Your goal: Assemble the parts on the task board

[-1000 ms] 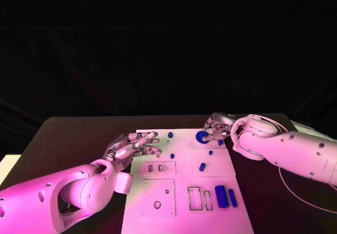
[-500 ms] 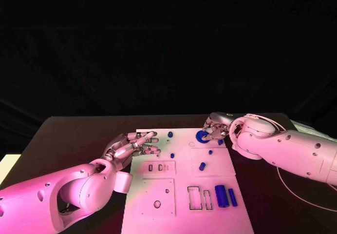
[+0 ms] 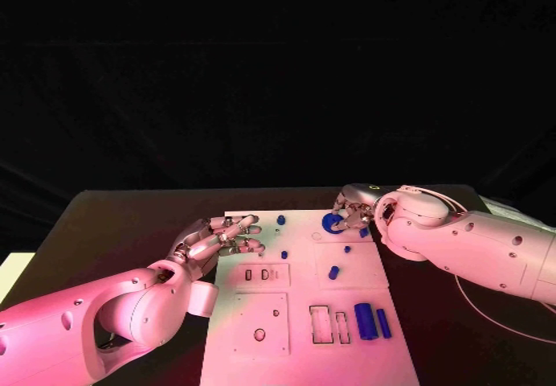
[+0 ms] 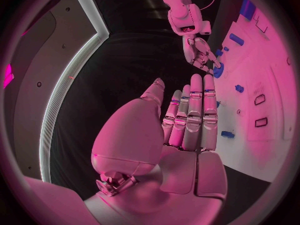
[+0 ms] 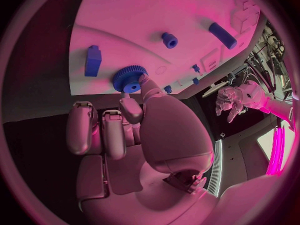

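a: a black worktop (image 3: 128, 217) under a dark backdrop, the white task board (image 3: 304, 354) lying down its middle. nearest the robot, two long blue bars (image 3: 371, 322) lie side by side on the board beside a pair of empty rectangular slots (image 3: 328, 326).

b: and further up?

a: a short blue peg (image 3: 333, 273) lies mid-board, with smaller blue studs (image 3: 284, 256) beyond it. the left hand (image 3: 222, 240) hangs over the board's left edge, fingers straight and close together, nothing in its grasp.

b: the right one?

a: at the far end, the right hand (image 3: 351, 214) reaches to the blue gear (image 3: 333, 224). the right wrist view shows the thumb and index finger at the gear's (image 5: 130, 78) toothed rim while the other fingers (image 5: 94, 130) curl back, away from it. it looks like a touch or a light pinch, not a full grasp, and whether the gear is seated on the board or a little raised cannot be told.

b: what could go wrong from here?

a: most likely the gear. with so little contact on a toothed rim, it may pivot or slip out sideways if lifted, or slide across the smooth board if pushed. if it goes onto its post tilted, it could jam.

b: anything else at risk?

a: a small blue block (image 5: 93, 60) lies near the gear, and a blue stud (image 3: 280, 220) stands a little way off. a sweep of the curled fingers could knock either out of place. the left hand, close to the studs, could nudge them if it drops.
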You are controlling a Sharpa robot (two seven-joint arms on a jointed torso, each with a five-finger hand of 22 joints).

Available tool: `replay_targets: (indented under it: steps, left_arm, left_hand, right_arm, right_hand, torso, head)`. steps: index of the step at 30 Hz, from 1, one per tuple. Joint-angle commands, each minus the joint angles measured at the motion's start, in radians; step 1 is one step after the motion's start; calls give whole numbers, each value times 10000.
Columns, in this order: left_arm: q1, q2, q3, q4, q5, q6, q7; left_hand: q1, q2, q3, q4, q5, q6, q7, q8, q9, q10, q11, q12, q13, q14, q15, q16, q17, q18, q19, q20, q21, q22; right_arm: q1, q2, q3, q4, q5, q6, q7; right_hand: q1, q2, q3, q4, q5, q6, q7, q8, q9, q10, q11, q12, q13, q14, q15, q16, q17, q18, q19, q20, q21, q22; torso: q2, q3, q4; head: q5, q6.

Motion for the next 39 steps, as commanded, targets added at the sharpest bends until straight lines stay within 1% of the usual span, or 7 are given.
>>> replay_targets:
  steps: [1,6,10,16,24,31,39]
  left_arm:
    - [9,2,8,28,11,185,44]
    - [9,-6,8,38,11,179,43]
    - [9,-18,8,48,11,169,45]
    - [9,-25,8,51,11,164,47]
    - [9,-22,8,20,11,158,56]
    - [9,-9,8,11,11,163,62]
    - [9,9,8,15,11,168,57]
  left_hand:
    - [123,15,22,-55,11,-4,51,-63,-2,-46,33,-52,-15,-18,24,-46,12,15,73,25,9,11]
    - [123,15,22,-55,11,-4,51,-63,-2,-46,33,-52,-15,-18,24,-46,12,15,73,25,9,11]
    - [134,26,26,-80,11,-1,50,-71,0,-42,34,-68,-16,-25,26,-63,46,15,68,26,2,9]
    - [134,26,26,-80,11,-1,50,-71,0,-42,34,-68,-16,-25,26,-63,46,15,68,26,2,9]
    - [134,26,26,-80,11,-1,50,-71,0,-42,34,-68,-16,-25,26,-63,46,15,68,26,2,9]
    - [134,26,26,-80,11,-1,50,-71,0,-42,34,-68,-16,-25,26,-63,46,15,68,26,2,9]
    - [134,26,26,-80,11,-1,50,-71,0,-42,34,-68,-16,-25,26,-63,46,15,68,26,2,9]
  right_arm:
    - [-123,19,-88,-54,-339,948,-243]
    - [-134,40,-96,-89,-349,1130,-320]
    - [-145,44,-101,-66,-404,864,-376]
    - [-155,-6,-99,244,-148,-508,-369]
    - [-103,-91,-75,1060,72,-1929,-417]
    - [-74,253,-72,1615,-381,-2028,-500]
    - [-108,893,-101,1542,-662,-1887,-462]
  right_hand:
    - [31,-41,-31,-47,-67,60,15,36,18,-36,-4,-41,-13,642,-26,57,554,-105,70,-21,57,15]
    - [82,-24,-22,-75,-51,115,2,55,22,-49,-17,-50,-5,641,-32,60,561,-104,66,-23,57,18]
    - [283,170,136,-157,59,290,-33,114,32,17,-53,59,139,644,-60,74,595,-111,84,-39,77,61]
    - [258,594,482,-39,127,614,-138,195,47,260,-140,372,478,668,-126,128,710,-180,310,-93,231,396]
    - [291,588,789,-80,488,792,-212,180,42,332,-208,410,575,681,-191,161,782,-217,428,-157,318,574]
    - [276,566,839,-81,532,819,-219,172,41,344,-215,414,593,684,-198,167,796,-225,452,-166,335,613]
    - [248,557,865,-67,542,829,-218,163,38,349,-215,413,600,684,-200,169,801,-228,461,-170,342,628]
  torso:
    - [-1,-1,-3]
    - [2,-7,7]
    - [-1,-8,6]
    - [1,-2,7]
    - [-1,-9,18]
    - [9,-5,21]
    - [15,-1,36]
  head:
    - [-16,-5]
    - [-32,-5]
    - [-38,-2]
    - [-44,12]
    - [-45,36]
    - [3,46]
    - [50,43]
